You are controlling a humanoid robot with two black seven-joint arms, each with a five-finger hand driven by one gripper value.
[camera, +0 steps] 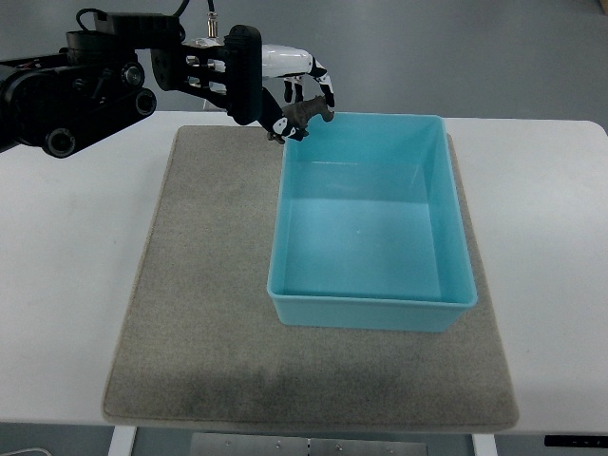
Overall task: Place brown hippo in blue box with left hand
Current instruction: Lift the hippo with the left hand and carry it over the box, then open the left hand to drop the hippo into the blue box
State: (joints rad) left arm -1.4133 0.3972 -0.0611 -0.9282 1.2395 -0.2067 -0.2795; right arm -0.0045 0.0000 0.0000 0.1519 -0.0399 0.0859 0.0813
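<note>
At the near edge, the white table (66,313) carries a grey felt mat (209,323) whose front border runs just short of the table's lip. A dark patch, like a faint shadow or stain, lies across the mat's near strip.

On the mat's right half sits the blue box (372,312), a light turquoise rectangular tub with its long sides running away from the camera. Its near wall stands up from the mat and its rim flares slightly outward. Inside there is only the smooth bare floor, with a pale glare across the middle. No print, label or brand mark can be read on the box, the mat or the table.

Further back, over the box's far left corner, the left hand (290,85) reaches in from the picture's left edge on a black, jointed arm (76,90) with cables on top. The hand has a black palm block and white finger shells with dark tips. Its fingers are curled down around the brown hippo (306,116), gripping the small dark-brown figure from above. The hippo hangs in the air just at the box's far left rim, partly over the mat and partly over the corner, not resting on anything.

Beyond the table lies grey floor.
</note>
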